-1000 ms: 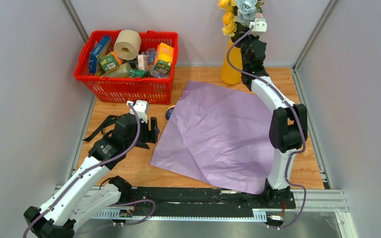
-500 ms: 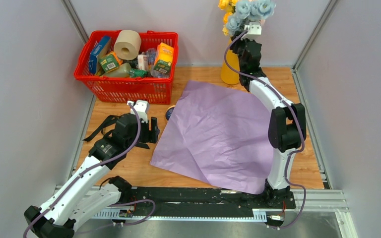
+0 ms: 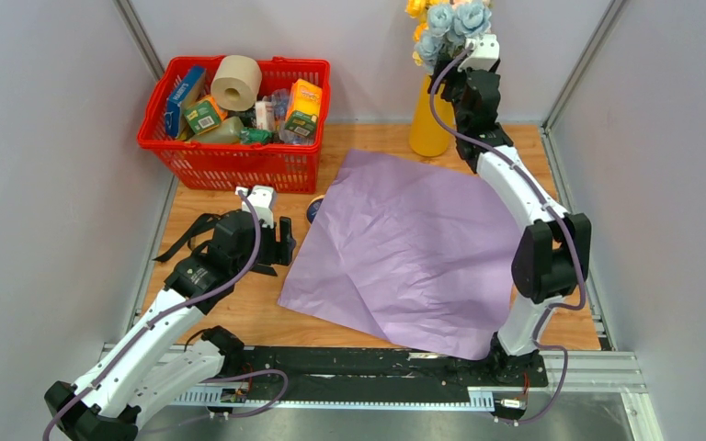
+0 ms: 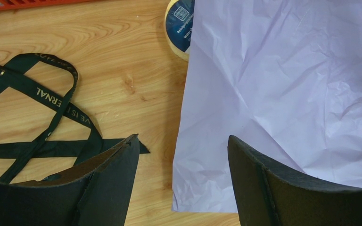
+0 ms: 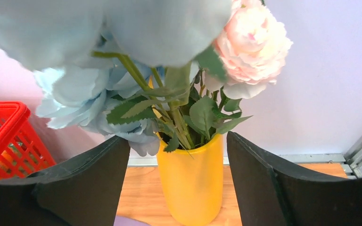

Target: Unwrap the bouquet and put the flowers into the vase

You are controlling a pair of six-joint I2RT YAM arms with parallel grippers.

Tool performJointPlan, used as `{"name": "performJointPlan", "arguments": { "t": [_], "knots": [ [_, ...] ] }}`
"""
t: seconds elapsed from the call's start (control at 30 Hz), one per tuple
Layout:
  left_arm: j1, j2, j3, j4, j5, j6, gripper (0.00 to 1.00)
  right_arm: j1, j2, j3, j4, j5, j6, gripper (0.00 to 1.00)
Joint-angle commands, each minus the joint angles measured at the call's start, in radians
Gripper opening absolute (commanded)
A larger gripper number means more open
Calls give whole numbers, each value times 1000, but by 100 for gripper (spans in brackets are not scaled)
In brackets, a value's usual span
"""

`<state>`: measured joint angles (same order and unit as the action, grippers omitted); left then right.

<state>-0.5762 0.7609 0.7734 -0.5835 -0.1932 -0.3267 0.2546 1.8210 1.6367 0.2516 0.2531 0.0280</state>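
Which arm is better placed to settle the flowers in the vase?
Right. The right gripper is open, facing the vase, the flowers' stems just ahead of it. The left gripper, also open, hovers across the table over the black ribbon and the lilac paper's edge.

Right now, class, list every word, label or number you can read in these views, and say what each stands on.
"ERNAL": gold letters on the black ribbon.
"VEIS": further along the same ribbon.
Blue label on the tape roll: print too blurred to read.
Packages in the red basket: print too small to read.
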Motion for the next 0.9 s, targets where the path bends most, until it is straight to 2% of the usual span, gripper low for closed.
{"name": "performJointPlan", "arguments": {
  "t": [0.0,0.13,0.27,0.43,0.6,0.67,0.77,0.87],
  "knots": [
    [-4,-11,32,21,-3,17,77,3,-100,5,-107,12,35,79],
    [-4,-8,30,22,1,18,77,5,-140,-11,-72,-38,29,79],
    [-4,-5,32,22,3,18,77,5,-118,-6,56,-104,-13,79],
    [-4,-5,30,20,-5,17,77,3,-2,136,52,-84,-63,76],
    [-4,-5,30,17,-18,18,77,3,98,227,15,-52,-71,67],
    [-4,-5,32,16,-22,17,77,3,115,215,15,-43,-71,63],
    [-4,-5,33,16,-22,15,77,3,123,184,17,-34,-68,49],
    [-4,-3,32,17,-20,17,77,3,107,158,18,-40,-60,47]
  ]
}}
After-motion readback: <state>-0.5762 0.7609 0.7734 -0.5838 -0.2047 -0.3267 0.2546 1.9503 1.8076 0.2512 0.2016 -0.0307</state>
